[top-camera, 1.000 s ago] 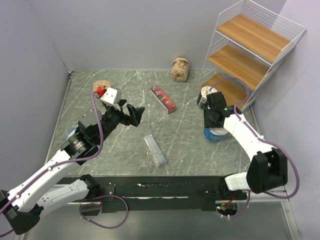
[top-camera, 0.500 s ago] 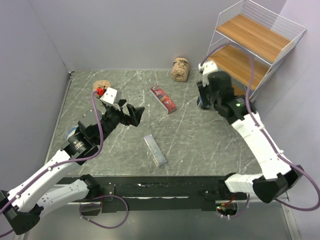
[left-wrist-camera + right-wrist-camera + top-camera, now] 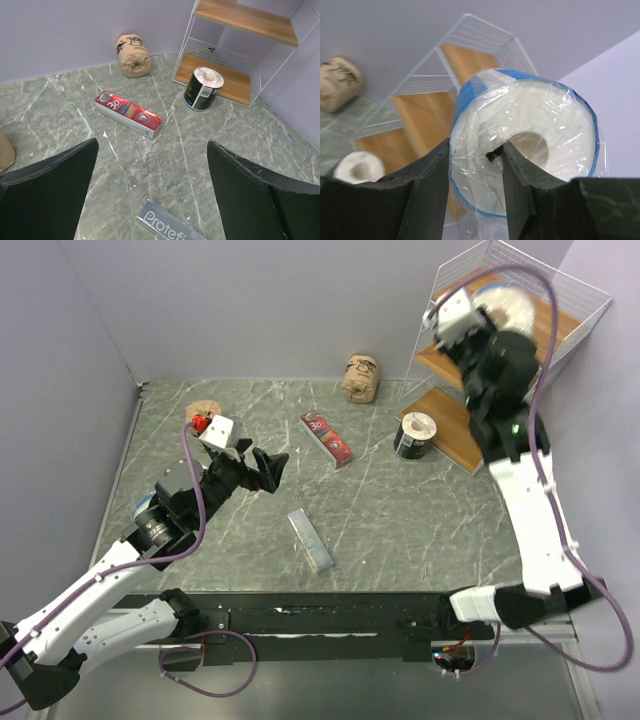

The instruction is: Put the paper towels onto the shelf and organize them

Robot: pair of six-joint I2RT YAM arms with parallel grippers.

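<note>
Blue roll held high at the shelf's top tier by the right arm
The blue roll [image 3: 540, 115], its core end facing the wrist, is clamped in the right gripper [image 3: 476, 150] beside the shelf [image 3: 455, 430], upper tier nearest; the left gripper [image 3: 152, 145] hangs spread wide, well apart

A robot lab cell: bare lilac walls [image 3: 250, 310] boxing in a grey marble-patterned tabletop [image 3: 400, 530].

I log the blue roll [image 3: 540, 115] as wrapped in glossy, crinkled plastic film; tan roll [image 3: 132, 56] at the far edge, matt creased paper; shelf [image 3: 245, 17] tiers smooth wood (white-coated wire frame).
</note>
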